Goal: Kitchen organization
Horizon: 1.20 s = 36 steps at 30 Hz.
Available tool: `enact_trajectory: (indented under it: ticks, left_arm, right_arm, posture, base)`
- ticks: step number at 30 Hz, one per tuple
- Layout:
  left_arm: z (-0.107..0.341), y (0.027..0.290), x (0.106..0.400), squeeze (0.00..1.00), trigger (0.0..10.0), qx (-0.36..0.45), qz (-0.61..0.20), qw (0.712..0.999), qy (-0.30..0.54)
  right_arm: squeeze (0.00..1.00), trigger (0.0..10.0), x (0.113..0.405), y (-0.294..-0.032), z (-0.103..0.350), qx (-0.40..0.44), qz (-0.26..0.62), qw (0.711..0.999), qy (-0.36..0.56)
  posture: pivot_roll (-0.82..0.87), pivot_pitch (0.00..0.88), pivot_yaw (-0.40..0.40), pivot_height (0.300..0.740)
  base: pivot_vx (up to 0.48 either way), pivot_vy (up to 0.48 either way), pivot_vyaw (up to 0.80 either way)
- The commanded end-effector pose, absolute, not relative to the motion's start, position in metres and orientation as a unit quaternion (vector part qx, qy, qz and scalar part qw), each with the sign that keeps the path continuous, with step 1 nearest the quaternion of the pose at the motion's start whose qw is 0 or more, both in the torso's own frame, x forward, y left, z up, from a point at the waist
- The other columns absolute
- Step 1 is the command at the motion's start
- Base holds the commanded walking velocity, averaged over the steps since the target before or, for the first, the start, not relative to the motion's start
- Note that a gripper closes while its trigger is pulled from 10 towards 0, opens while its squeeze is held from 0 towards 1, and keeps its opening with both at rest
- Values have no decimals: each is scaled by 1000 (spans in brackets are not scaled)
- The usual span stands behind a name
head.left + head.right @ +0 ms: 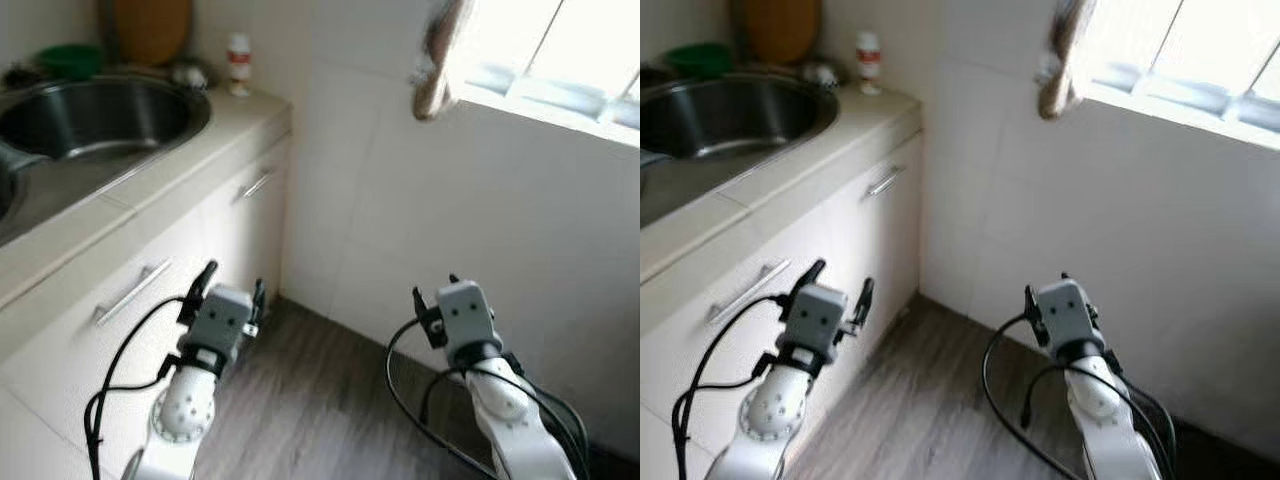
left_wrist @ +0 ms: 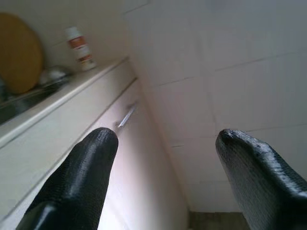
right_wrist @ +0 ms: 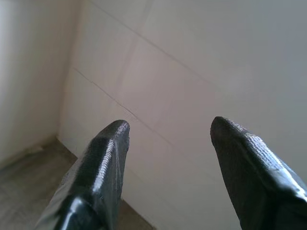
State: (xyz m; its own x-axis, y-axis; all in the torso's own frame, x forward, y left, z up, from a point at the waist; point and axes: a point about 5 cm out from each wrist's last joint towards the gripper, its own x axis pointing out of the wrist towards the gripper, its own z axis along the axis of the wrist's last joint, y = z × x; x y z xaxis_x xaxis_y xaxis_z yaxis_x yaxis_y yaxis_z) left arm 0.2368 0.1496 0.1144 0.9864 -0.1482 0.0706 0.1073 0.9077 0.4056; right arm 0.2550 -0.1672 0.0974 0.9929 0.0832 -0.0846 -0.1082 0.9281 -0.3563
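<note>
One steel sink (image 1: pixel 150 135) sits in a beige counter (image 1: pixel 230 120).

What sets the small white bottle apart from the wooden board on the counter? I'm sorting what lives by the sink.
The white bottle is small and slim, with a red band; the wooden board is broad, rounded and plain brown. The bottle stands upright on the countertop near its far corner; the board leans against the wall behind the sink. Both sit at the back of the counter, beyond both open grippers, left and right.
</note>
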Motion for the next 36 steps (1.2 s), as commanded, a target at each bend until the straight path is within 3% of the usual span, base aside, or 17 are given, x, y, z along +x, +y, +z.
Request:
enact_trajectory:
  ticks: [1,5,21,36]
  left_arm:
    - [113,146,237,0,10000,208,-75,974,-52]
    - [113,146,239,0,10000,212,-76,973,-53]
    - [112,139,250,0,10000,217,-112,968,-58]
    - [110,134,252,0,10000,204,-119,970,-60]
  right_arm:
    - [0,10000,257,-170,100,-189,38,981,30]
    - [0,10000,257,-170,100,-189,36,981,28]
    - [0,10000,254,-173,93,-220,9,974,49]
    - [0,10000,254,-183,96,-231,-13,972,50]
  posture:
    - [82,0,-77,740]
    - [80,0,-73,740]
    - [35,0,-4,740]
    - [10,0,1,740]
  base:
    - [0,0,-781]
    - [0,0,-734]
    - [0,0,0]
    - [0,0,0]
